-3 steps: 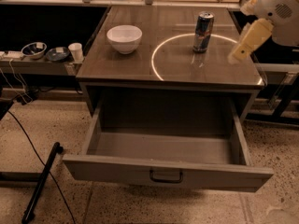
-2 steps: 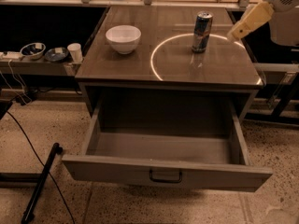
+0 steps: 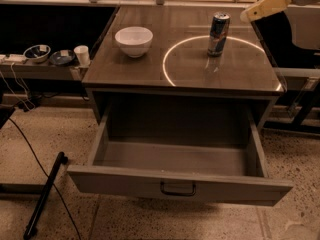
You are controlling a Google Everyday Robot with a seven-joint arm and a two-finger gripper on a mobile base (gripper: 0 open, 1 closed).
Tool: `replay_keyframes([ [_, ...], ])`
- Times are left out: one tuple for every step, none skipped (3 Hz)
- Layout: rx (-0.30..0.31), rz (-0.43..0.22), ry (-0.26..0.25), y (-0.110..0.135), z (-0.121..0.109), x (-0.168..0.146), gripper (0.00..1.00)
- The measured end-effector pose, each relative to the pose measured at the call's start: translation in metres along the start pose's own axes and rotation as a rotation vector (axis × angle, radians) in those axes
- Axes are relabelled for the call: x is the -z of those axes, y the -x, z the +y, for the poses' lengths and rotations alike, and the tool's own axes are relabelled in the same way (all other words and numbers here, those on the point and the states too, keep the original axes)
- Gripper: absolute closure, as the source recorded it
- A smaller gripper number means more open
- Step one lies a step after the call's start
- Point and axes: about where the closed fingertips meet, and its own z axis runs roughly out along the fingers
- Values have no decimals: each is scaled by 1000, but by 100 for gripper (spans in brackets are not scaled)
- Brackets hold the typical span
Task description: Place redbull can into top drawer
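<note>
The redbull can (image 3: 218,34) stands upright on the back right of the wooden table top (image 3: 130,69), inside a bright ring of light. The top drawer (image 3: 125,181) is pulled fully open below the table top, and its inside looks empty; a dark handle (image 3: 178,189) sits at the centre of its front panel. My gripper (image 3: 261,8) is at the top right of the camera view, raised above the table's back right corner, to the right of the can and apart from it. It holds nothing that I can see.
A white bowl (image 3: 133,40) sits on the table's back left. A low shelf (image 3: 35,70) at the left holds two small dishes and a small white cup (image 3: 81,55). A black pole (image 3: 42,196) and cables lie on the floor at the left.
My gripper has risen and moved toward the back of the table. The can, bowl and drawer have not moved.
</note>
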Motion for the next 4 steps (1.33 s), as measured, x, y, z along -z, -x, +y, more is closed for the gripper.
replay_keyframes([
  [-54, -60, 21, 1, 7, -40, 0],
  [-102, -57, 40, -15, 17, -72, 0],
  [-145, -52, 89, -28, 32, -109, 0],
  [-156, -69, 121, -23, 39, -127, 0],
])
